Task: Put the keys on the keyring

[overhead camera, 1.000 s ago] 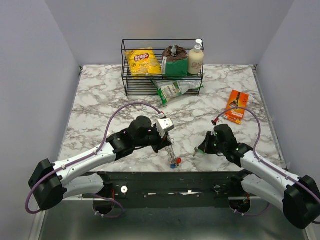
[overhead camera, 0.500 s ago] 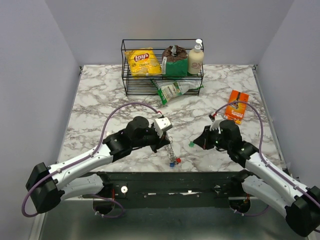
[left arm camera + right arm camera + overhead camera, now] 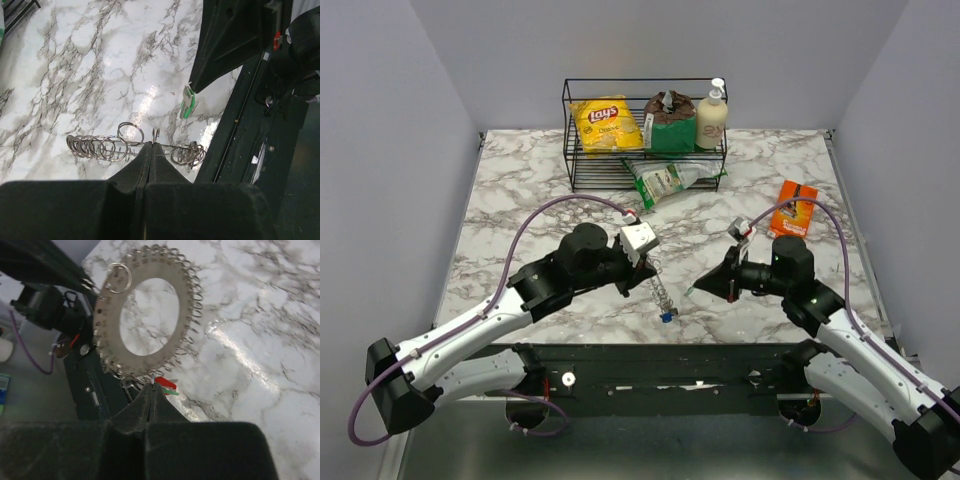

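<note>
My left pincer (image 3: pixel 151 149) pinches the one keyring (image 3: pixel 107 330) above the table (image 3: pixel 520 200) — blue key (image 3: pixel 667 316) and red key (image 3: pixel 161 381) at its low end. The right pincer (image 3: pixel 152 385) clamps the third, green key (image 3: pixel 187 102) just beside it; one basket (image 3: pixel 565 130) and one orange packet (image 3: pixel 794 212) sit well behind.

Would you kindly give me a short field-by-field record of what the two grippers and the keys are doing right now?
left gripper: shut on the large silvery keyring fringed with small wire rings, held over the marble table
right gripper: shut on the small green-headed key, beside the keyring, not on it
blue-headed key: hanging at the keyring's bottom
red-headed key: by the keyring's lower edge; whether it is attached is unclear
</note>
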Robot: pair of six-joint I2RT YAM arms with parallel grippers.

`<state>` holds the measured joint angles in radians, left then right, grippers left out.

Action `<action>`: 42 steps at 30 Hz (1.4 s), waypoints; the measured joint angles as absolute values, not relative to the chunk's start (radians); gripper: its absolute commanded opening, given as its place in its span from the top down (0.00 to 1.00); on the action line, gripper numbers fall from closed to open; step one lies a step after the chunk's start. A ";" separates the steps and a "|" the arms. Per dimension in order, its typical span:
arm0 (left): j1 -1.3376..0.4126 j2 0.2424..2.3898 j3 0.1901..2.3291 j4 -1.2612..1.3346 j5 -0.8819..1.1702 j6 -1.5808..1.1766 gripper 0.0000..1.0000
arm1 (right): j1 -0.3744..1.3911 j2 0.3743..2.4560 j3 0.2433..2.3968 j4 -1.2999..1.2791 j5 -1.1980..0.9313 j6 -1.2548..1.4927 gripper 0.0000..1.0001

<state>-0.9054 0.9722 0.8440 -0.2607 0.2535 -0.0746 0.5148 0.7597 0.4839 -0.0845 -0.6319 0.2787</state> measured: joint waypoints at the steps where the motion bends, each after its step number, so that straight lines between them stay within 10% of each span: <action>1: -0.905 0.965 0.844 -0.269 0.253 -0.071 1.00 | 0.515 0.755 0.488 -0.075 -0.664 0.269 0.99; 42: -0.919 0.969 0.844 -0.303 0.243 -0.041 1.00 | 0.601 1.016 0.740 -0.040 -0.903 0.085 0.99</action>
